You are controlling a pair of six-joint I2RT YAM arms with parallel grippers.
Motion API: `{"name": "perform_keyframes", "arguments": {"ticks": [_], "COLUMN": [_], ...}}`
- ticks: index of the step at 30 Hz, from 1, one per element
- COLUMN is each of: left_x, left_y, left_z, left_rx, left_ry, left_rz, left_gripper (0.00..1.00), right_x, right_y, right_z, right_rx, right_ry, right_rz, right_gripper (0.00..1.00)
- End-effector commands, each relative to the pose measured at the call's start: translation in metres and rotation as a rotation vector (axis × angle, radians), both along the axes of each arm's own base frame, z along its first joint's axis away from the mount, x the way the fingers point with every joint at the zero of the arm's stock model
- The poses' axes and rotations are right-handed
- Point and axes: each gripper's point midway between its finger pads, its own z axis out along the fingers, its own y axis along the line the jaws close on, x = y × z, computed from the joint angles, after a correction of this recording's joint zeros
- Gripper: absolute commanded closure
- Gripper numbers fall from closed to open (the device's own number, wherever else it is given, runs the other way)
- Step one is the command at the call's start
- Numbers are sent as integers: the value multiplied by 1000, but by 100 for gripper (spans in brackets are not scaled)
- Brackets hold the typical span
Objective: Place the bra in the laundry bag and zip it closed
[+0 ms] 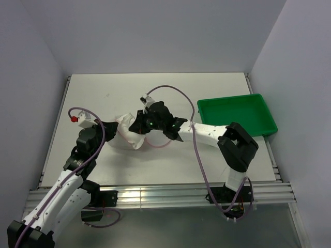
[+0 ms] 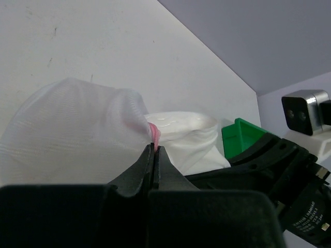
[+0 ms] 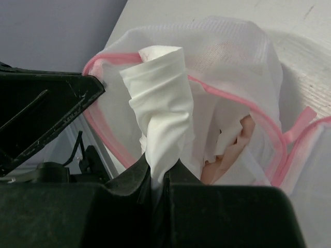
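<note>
The laundry bag [image 1: 125, 137] is a white mesh pouch held open above the table left of centre. Its pink zip rim [image 3: 232, 106] rings the mouth. My left gripper [image 1: 115, 126] is shut on that pink rim, which sticks out just past the fingertips in the left wrist view [image 2: 155, 147]. My right gripper [image 1: 138, 126] is shut on a fold of the bra [image 3: 160, 103], holding it over the bag's mouth. The fold is white. A pink-beige part [image 3: 243, 134] lies inside the bag. The mesh [image 2: 72, 129] bulges right of the left gripper.
A green plastic tray [image 1: 238, 114] stands at the right of the table, behind the right arm. The loop of pink zip [image 1: 160, 145] at the right is the rim of the bag's own mesh flap. The two grippers are close together over the bag.
</note>
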Motion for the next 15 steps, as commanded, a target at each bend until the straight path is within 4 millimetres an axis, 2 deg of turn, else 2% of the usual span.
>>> {"name": "perform_keyframes", "arguments": {"ticks": [1,4,5,7,8,11,12,13,14,15], "left_x": [4,4,4,1,-1,-4,-5,-6,-6,-6], "left_y": [-11,-20,-23,-26,-26,-27,-27,-29,-29,-30], "left_z": [25,27,23,20,16,15,17,16,18,18], "left_rx": [-45,-45,-43,-55,-60,-79,-86,-89,-92,-88], "left_ry": [-95,-101,-92,-84,-78,-84,-90,-87,-91,-94], "left_rz": [-51,-103,-117,-139,-140,-143,-147,-156,-159,-163], "left_gripper": [100,100,100,100,100,100,100,100,100,100], "right_x": [-13,-12,-9,0,5,28,34,42,46,47], "right_y": [18,31,33,36,38,41,40,40,44,46], "right_z": [11,-4,0,2,10,15,12,-1,5,-1], "right_rx": [-40,-80,-64,-60,-49,-58,-78,-115,-110,-118], "right_ry": [-34,-11,-8,-19,-27,-50,-49,-46,-50,-39], "right_rz": [126,161,150,105,84,-17,-40,-69,-78,-81], "right_gripper": [100,100,100,100,100,100,100,100,100,100]}}
